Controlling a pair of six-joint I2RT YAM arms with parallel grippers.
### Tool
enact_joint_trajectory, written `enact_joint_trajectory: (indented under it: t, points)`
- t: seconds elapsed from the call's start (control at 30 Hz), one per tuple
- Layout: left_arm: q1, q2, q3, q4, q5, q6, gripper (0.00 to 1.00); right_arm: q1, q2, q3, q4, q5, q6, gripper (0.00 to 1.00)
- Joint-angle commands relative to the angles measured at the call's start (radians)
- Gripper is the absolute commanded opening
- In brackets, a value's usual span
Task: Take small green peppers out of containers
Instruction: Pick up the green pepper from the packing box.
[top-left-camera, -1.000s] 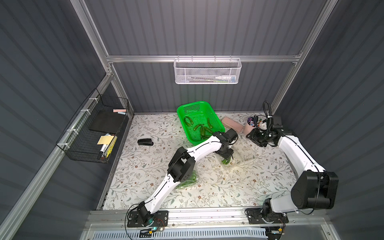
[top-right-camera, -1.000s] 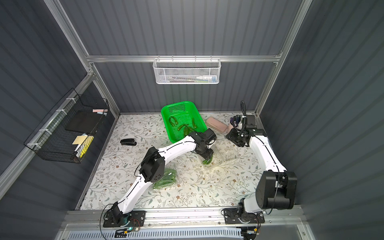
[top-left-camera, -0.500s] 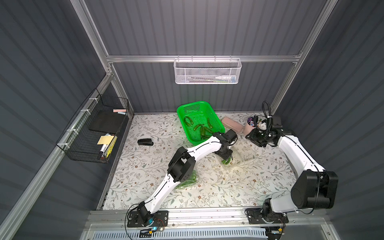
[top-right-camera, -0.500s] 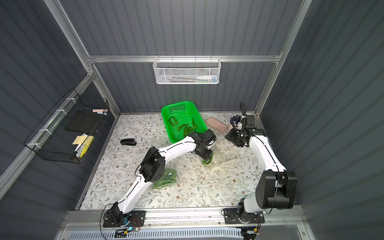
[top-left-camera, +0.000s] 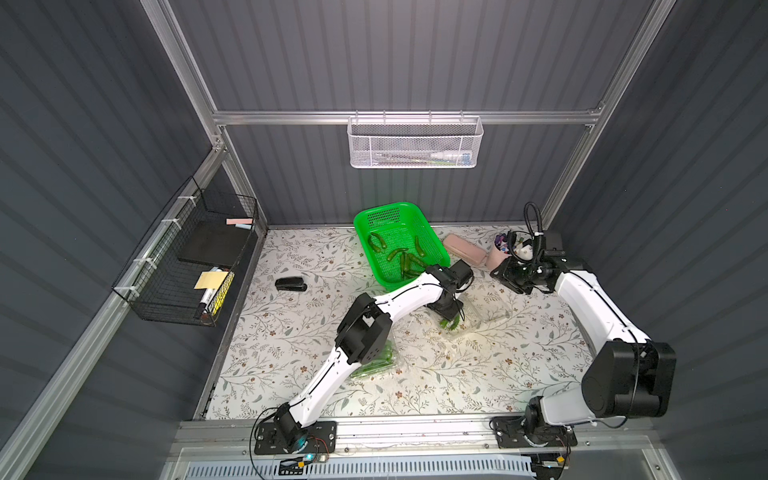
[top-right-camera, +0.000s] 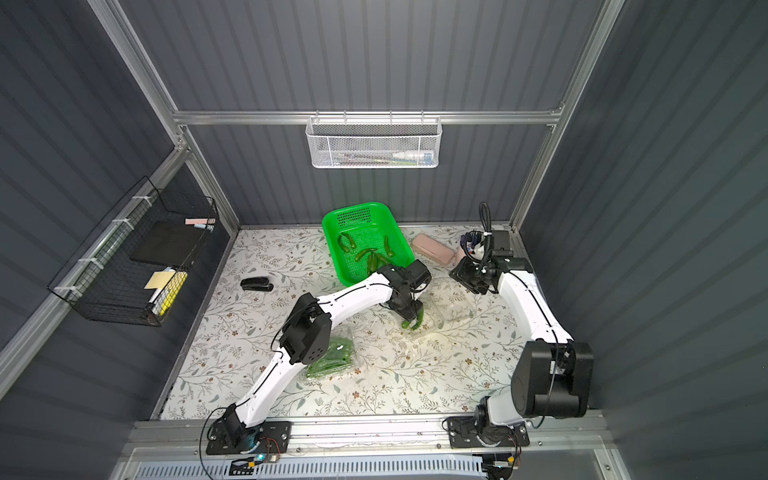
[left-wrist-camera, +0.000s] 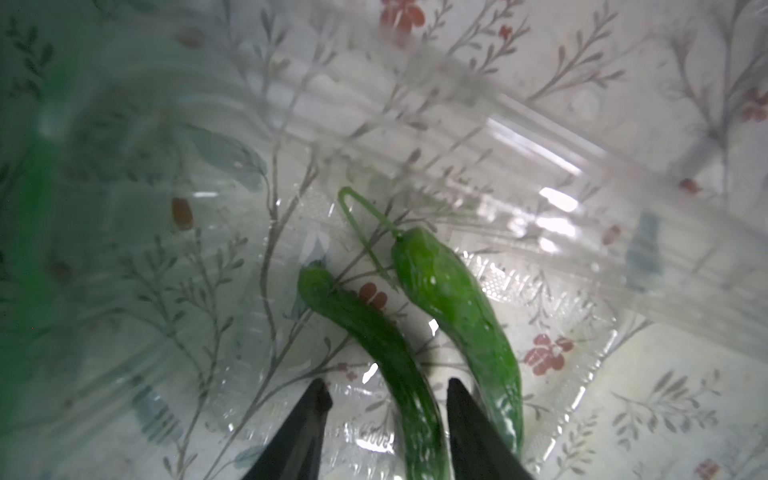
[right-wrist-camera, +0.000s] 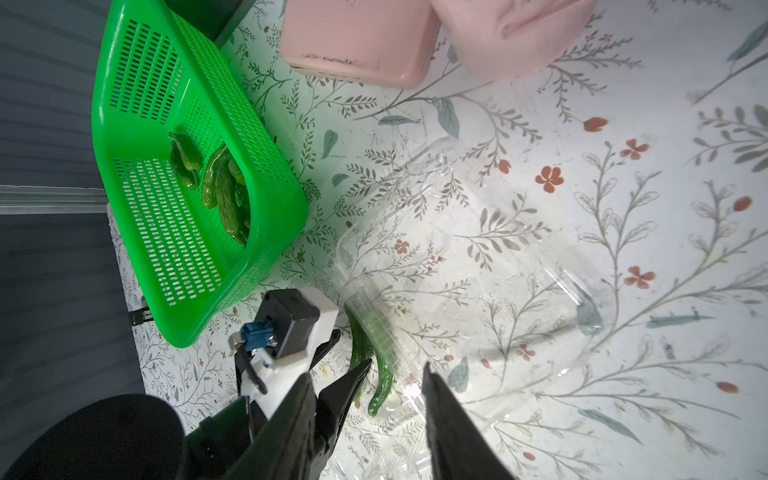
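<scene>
Small green peppers (left-wrist-camera: 374, 340) lie in three places. Two are in the open clear container (top-left-camera: 486, 309), which sits right of the middle of the floral surface (top-left-camera: 291, 332). The left wrist view shows them side by side on its clear floor, one with a thin curved stem. Several more rest in the bright green basket (top-left-camera: 388, 206) at the far middle of the surface. A larger batch fills the closed container (top-right-camera: 332, 359) nearer the front, partly hidden under the elbow of the left arm (top-right-camera: 357, 297) in both top views.

The left gripper (left-wrist-camera: 386, 388) reaches down into the left end of the open clear container. Its jaws are spread and one pepper runs between the two fingertips. A gap shows on one side of that pepper, so it is straddled and not pinched. The second pepper lies just outside one finger.

The right gripper (top-left-camera: 498, 276) hangs above the far right of the surface, just beside the pink cup (top-left-camera: 496, 259) and near the pink case (top-left-camera: 463, 251). Its jaws stand apart. In the right wrist view a blurred edge of clear plastic crosses near the fingertips; whether it touches them I cannot tell.

A black stapler (top-left-camera: 291, 284) lies on the left part of the surface, well apart from the containers.
</scene>
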Motion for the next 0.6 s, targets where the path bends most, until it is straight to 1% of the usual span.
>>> enact_joint_trajectory:
  t: [0.0, 0.07, 0.17, 0.23, 0.3, 0.4, 0.47, 0.57]
  points:
    - [-0.010, 0.039, 0.021, -0.065, -0.033, 0.008, 0.52, -0.002, 0.014, 0.011, -0.007, -0.012, 0.001, 0.45]
    - [-0.010, 0.035, 0.017, -0.064, -0.030, 0.003, 0.50, -0.001, 0.014, 0.011, -0.007, -0.011, 0.000, 0.45]
    - [-0.012, 0.030, 0.023, -0.061, -0.026, 0.002, 0.40, -0.001, 0.013, 0.008, -0.004, -0.007, 0.002, 0.45]
    - [-0.013, 0.028, 0.035, -0.060, -0.022, 0.004, 0.30, -0.002, 0.011, 0.006, 0.000, -0.008, 0.006, 0.45]
    - [-0.012, 0.025, 0.052, -0.058, -0.014, 0.011, 0.23, 0.000, 0.010, 0.006, 0.001, -0.006, 0.006, 0.45]
    - [-0.010, 0.015, 0.096, -0.053, 0.013, 0.027, 0.16, -0.001, 0.004, 0.009, 0.001, -0.004, 0.005, 0.45]
    - [-0.010, -0.003, 0.128, -0.047, 0.062, 0.027, 0.08, -0.001, 0.000, 0.012, 0.000, -0.011, 0.000, 0.45]
    - [-0.001, -0.055, 0.162, -0.028, 0.055, 0.027, 0.06, 0.001, -0.006, 0.015, 0.001, -0.031, -0.007, 0.45]
